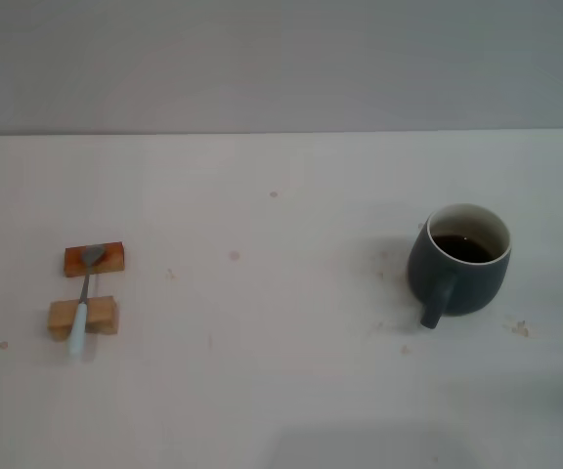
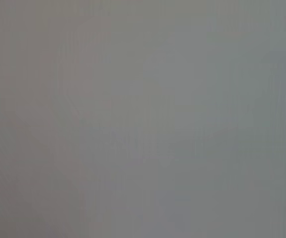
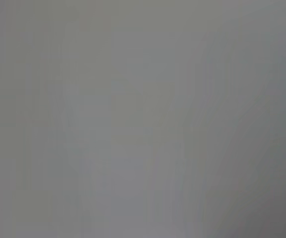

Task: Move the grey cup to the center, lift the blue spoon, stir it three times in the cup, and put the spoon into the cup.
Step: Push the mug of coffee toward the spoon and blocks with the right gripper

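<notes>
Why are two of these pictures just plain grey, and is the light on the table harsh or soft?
Both wrist views show only a featureless grey surface, no object or gripper in sight. In the head view the light is soft and even: the grey cup casts only a faint shadow on the table, with no glare; the blue spoon on its wooden blocks looks slightly soft.

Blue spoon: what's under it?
The blue spoon bridges two small wooden blocks: its metal bowl lies on the orange block, its pale handle crosses the tan block. The handle tip overhangs the table. Block surfaces directly beneath it are covered.
</notes>
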Controlling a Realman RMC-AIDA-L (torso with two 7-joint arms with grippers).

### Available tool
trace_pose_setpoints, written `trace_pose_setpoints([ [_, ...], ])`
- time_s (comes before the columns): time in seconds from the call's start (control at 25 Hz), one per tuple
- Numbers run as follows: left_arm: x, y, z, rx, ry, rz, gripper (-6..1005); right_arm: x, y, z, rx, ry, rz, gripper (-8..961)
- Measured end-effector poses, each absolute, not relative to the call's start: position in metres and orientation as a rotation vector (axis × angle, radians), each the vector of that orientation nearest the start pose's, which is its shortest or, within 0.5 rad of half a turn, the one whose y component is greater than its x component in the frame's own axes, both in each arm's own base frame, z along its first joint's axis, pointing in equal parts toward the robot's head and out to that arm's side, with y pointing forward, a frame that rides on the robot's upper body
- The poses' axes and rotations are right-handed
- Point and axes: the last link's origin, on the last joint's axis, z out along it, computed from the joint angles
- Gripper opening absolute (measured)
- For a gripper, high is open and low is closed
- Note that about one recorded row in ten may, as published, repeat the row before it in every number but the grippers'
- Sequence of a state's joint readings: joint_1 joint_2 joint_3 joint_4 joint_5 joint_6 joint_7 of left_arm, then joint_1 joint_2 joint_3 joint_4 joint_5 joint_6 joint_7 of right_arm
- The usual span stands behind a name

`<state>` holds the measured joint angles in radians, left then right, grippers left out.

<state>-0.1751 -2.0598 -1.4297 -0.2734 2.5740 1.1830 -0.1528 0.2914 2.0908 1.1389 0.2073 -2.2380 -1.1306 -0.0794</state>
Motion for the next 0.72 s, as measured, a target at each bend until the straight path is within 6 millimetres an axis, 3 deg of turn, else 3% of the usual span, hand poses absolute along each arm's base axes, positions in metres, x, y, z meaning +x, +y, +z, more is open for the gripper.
trace_pose_setpoints([
  [0.72,-0.407,0.255,0.057,-1.154,-0.64,-0.608,795,0.379,0.281,0.0,-1.426,0.544,0.434,52],
])
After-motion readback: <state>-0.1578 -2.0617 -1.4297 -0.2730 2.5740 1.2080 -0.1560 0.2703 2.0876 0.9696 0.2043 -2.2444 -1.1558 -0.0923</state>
